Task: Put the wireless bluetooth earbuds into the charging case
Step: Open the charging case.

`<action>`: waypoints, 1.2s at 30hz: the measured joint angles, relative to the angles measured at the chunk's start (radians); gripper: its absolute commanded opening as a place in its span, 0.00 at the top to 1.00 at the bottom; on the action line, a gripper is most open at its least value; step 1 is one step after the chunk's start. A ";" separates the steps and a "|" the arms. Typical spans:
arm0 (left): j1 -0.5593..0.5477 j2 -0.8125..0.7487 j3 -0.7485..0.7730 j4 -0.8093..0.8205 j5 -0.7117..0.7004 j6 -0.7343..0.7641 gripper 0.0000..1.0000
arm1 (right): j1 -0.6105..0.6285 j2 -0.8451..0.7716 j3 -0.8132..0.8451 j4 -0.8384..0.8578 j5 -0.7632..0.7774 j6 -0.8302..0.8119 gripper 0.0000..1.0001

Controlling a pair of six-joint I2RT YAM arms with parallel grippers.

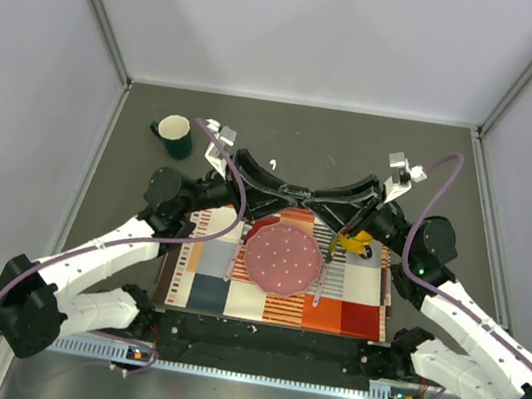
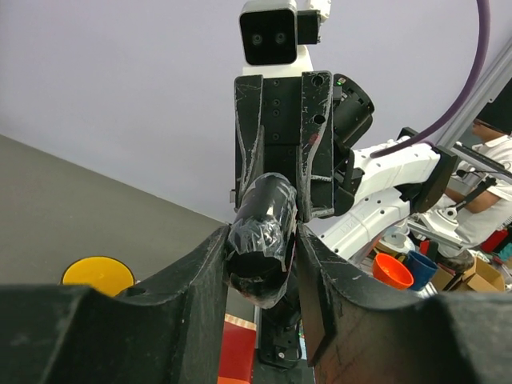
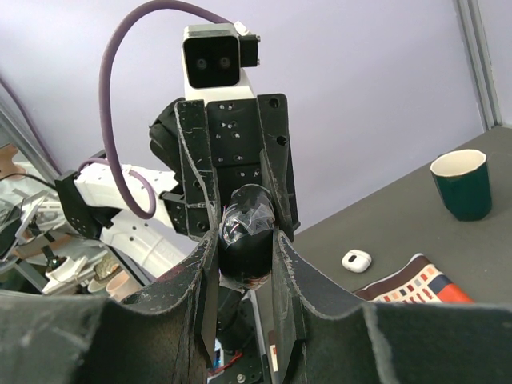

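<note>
We tag left gripper (image 2: 262,238) and right gripper (image 3: 244,240) both clenched on the black oval object (image 2: 264,214) in mid-air, so we'd release one only once the other grips firm; a white earbud lies flat on the table (image 3: 404,228), well apart, long axis crosswise in right-wrist view, facing unclear.

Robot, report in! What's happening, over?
Left gripper, right gripper both clamped on black oval object. White earbud untouched on table. Other earbud not seen.
</note>
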 measured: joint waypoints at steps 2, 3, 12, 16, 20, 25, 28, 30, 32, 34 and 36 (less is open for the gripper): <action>-0.003 0.005 0.008 0.000 0.004 0.000 0.66 | 0.001 0.001 0.000 0.001 0.000 0.000 1.00; -0.003 0.007 0.010 0.000 0.006 -0.002 0.66 | 0.001 0.001 0.000 0.002 0.001 0.000 1.00; -0.003 0.011 0.013 0.006 0.012 -0.006 1.00 | 0.001 0.001 0.000 0.008 0.003 -0.005 0.81; -0.005 0.010 0.014 -0.002 0.007 0.019 1.00 | 0.001 -0.001 0.001 -0.010 0.016 -0.002 0.35; -0.018 -0.021 0.012 -0.082 -0.019 0.128 1.00 | 0.006 -0.002 0.021 -0.142 0.054 -0.002 0.16; -0.020 -0.154 -0.006 -0.251 -0.097 0.352 1.00 | 0.006 -0.020 0.116 -0.365 0.107 0.011 0.12; -0.021 -0.228 -0.026 -0.308 -0.145 0.471 1.00 | 0.006 -0.034 0.163 -0.423 0.126 0.060 0.12; -0.021 -0.253 -0.031 -0.345 -0.165 0.536 1.00 | 0.006 -0.033 0.188 -0.453 0.133 0.113 0.13; -0.021 -0.257 -0.031 -0.370 -0.178 0.585 1.00 | 0.006 -0.012 0.227 -0.512 0.134 0.184 0.13; -0.020 -0.254 -0.032 -0.398 -0.189 0.620 1.00 | 0.006 0.023 0.259 -0.549 0.117 0.238 0.13; -0.021 -0.249 -0.034 -0.412 -0.195 0.644 1.00 | 0.006 0.085 0.294 -0.559 0.074 0.305 0.13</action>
